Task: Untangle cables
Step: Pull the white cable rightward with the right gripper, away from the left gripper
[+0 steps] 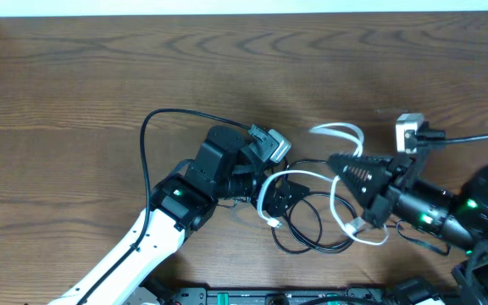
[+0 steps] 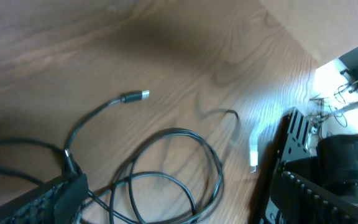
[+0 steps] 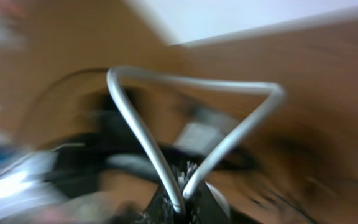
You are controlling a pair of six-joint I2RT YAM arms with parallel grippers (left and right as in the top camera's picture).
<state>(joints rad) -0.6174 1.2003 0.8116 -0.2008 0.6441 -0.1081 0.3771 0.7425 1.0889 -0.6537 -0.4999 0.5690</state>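
Overhead cam looks straight down on the whole table (image 1: pixel 74 85). Left wrist cam sits low and close, looking across the black cable (image 2: pixel 173 130). Right wrist cam's jammed against the white cable (image 3: pixel 134 124), blurry. All three share the white one.

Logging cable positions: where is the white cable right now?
Overhead, the white cable lies right of centre, looped across the black cable; the right gripper is shut on a loop of it.

The table (image 1: pixel 74 76) is brown with wavy wood grain. The black cable (image 2: pixel 173 130) is plain, the white cable (image 3: pixel 133 121) plain too. The left arm (image 1: pixel 134 246) is white and black.
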